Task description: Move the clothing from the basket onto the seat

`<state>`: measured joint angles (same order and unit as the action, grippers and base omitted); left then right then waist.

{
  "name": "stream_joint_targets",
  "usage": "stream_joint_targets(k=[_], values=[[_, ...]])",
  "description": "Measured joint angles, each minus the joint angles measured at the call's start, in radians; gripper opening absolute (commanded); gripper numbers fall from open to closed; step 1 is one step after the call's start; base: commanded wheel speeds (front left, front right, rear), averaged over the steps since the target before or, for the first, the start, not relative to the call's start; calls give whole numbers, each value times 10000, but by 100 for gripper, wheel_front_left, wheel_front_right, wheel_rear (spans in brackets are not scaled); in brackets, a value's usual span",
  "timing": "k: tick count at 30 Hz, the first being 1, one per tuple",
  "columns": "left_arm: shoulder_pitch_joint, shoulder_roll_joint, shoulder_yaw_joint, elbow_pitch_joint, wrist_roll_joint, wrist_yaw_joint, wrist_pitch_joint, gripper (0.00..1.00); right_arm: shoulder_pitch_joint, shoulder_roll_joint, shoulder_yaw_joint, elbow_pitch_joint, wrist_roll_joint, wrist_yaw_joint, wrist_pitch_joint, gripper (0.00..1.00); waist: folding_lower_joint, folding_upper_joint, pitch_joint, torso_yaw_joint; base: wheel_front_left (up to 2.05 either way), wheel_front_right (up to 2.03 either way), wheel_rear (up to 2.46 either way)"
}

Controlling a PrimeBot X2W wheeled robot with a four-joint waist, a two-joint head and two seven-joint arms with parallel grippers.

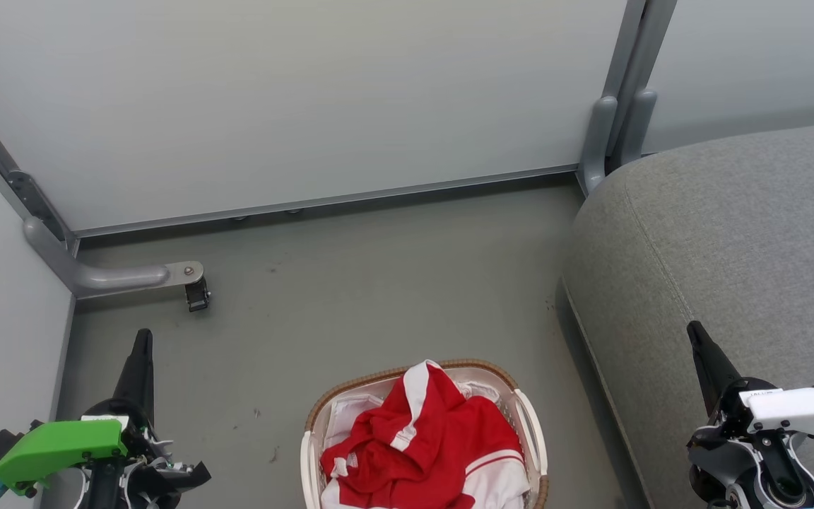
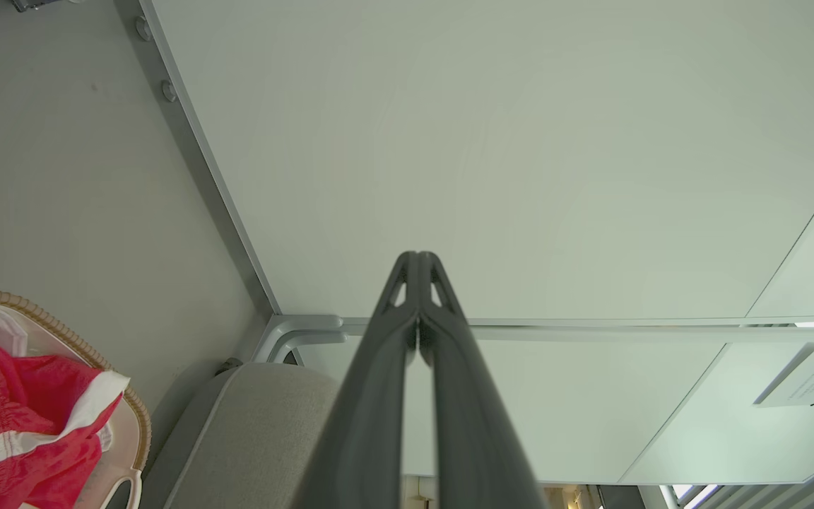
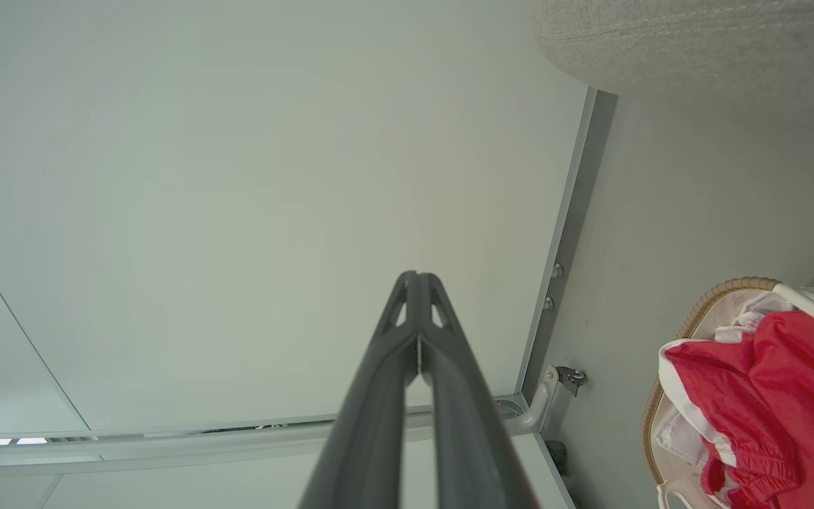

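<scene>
Grey-green flooring is bounded at the rear and left by pale partition panels set in grey metal frames. One frame foot extends across the floor and ends in a small black caster.

The basket stands on the floor at the bottom centre of the head view, between the two arms. The clothing lies heaped inside it: red fabric with white bands, mounded above the woven rim. A white liner sheet shows beneath the red fabric at the left side of the basket. The seat occupies the right side of the head view, just beside the basket and apart from it. No garment lies on the seat.

The left gripper is at the lower left, above bare floor, well apart from the basket. Its wrist carries a green housing. In the left wrist view, the left gripper has its fingers pressed together at the tips, with nothing between them. The basket, the clothing and a corner of the seat appear along the lower left.

The right gripper is at the lower right, in front of the seat cushion. Its wrist carries a white housing. In the right wrist view, the right gripper is likewise pressed together and empty. The clothing and the basket show at the right edge.
</scene>
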<state>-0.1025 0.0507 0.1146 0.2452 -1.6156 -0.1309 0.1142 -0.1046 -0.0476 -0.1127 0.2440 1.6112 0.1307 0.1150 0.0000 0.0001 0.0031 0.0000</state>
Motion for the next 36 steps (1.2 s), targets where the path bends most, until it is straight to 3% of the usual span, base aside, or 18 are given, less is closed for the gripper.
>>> stream_joint_targets(k=[35, 36], values=[[0, -2, 0, 0, 0, 0, 0, 0, 0, 0, 0, 0, 0, 0, 0, 0, 0, 0, 0, 0, 0, 0, 0], [9, -4, -4, 27, 0, 2, -2, 100, 15, 8, 2, 25, -2, 0, 0, 100, 0, 0, 0, 0, 0, 0, 0]])
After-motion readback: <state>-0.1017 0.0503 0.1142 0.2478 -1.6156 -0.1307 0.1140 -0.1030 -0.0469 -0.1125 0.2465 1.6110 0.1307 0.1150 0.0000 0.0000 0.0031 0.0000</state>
